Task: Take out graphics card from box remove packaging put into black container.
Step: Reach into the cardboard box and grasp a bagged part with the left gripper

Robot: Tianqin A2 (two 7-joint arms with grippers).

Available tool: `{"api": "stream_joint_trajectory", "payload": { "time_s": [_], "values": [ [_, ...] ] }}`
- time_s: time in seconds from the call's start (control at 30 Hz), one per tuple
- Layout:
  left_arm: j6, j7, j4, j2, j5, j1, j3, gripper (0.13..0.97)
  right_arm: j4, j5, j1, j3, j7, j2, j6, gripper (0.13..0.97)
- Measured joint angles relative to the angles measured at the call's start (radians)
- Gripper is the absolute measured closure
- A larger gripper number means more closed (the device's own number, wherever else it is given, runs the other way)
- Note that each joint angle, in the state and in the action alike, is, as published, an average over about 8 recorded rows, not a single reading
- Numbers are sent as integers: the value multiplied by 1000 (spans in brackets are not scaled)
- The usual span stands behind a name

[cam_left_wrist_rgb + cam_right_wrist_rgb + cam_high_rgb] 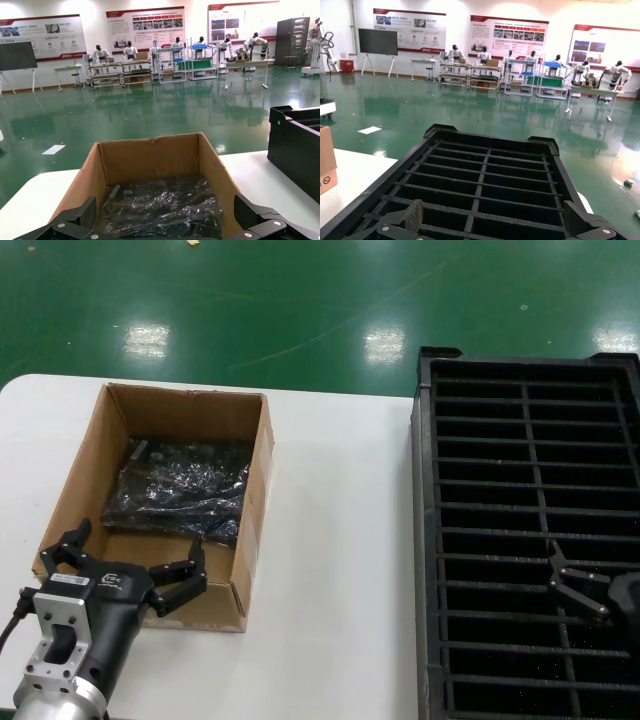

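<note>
Graphics card (pixel 182 488), wrapped in its crinkly packaging (pixel 160 202), lay flat on the floor of the box (pixel 253 502), toward the far wall, long axis running roughly left-right across the box. The left gripper (pixel 128 572) hung w/ jaws spread wide just at the box's near wall, so the card sat ahead of & below it, between the finger lines in the left wrist view, making the left arm much the nearer. The right gripper (pixel 578 593) waited over the black container (pixel 428 540), fingers also apart, well away from the card.
</note>
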Motion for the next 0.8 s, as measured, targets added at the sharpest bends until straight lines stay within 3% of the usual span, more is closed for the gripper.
{"api": "stream_joint_trajectory", "payload": {
  "time_s": [0.3, 0.47, 0.6, 0.8],
  "values": [
    [0, 0, 0, 0, 0, 0, 0, 132, 0, 0, 0, 0, 0, 0, 0, 129],
    [21, 20, 15, -13, 16, -33, 4, 132, 0, 0, 0, 0, 0, 0, 0, 129],
    [68, 52, 49, -58, 49, -103, 28, 132, 0, 0, 0, 0, 0, 0, 0, 129],
    [199, 165, 159, -166, 111, -266, 90, 132, 0, 0, 0, 0, 0, 0, 0, 129]
  ]
}}
